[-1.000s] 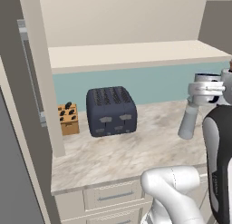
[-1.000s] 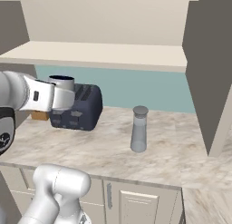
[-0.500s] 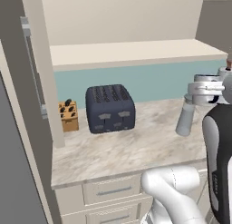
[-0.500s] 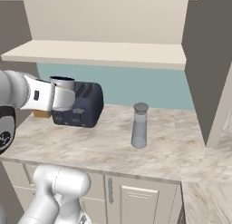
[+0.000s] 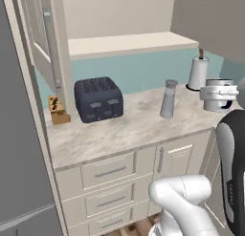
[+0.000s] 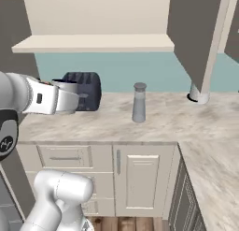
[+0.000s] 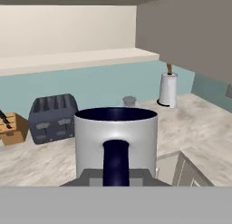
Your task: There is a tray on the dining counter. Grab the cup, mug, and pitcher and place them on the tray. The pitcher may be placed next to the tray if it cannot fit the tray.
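The mug (image 7: 116, 141) fills the middle of the hand view, its dark handle facing the camera and its inside navy. My gripper (image 7: 115, 177) is shut on it at the handle side, and the fingers are mostly hidden behind it. The mug (image 5: 218, 93) hangs in the air in front of the counter, and in the right base view the mug (image 6: 70, 92) sits at the tip of my arm, in front of the toaster. The grey pitcher (image 5: 168, 99) with a silvery lid stands upright on the marble counter (image 5: 129, 127), apart from the mug; pitcher (image 6: 138, 103). The tray, the cup and the dining counter are out of view.
A dark toaster (image 5: 98, 99) and a knife block (image 5: 58, 110) stand at the counter's left. A paper towel roll (image 5: 197, 73) stands in the back right corner. A shelf (image 6: 93, 43) hangs above the counter, drawers and cabinet doors (image 6: 140, 178) below.
The whole picture has shifted: the cameras have moved, so toaster and pitcher now sit further left and the paper towel roll has come into view. The mug stays in my gripper.
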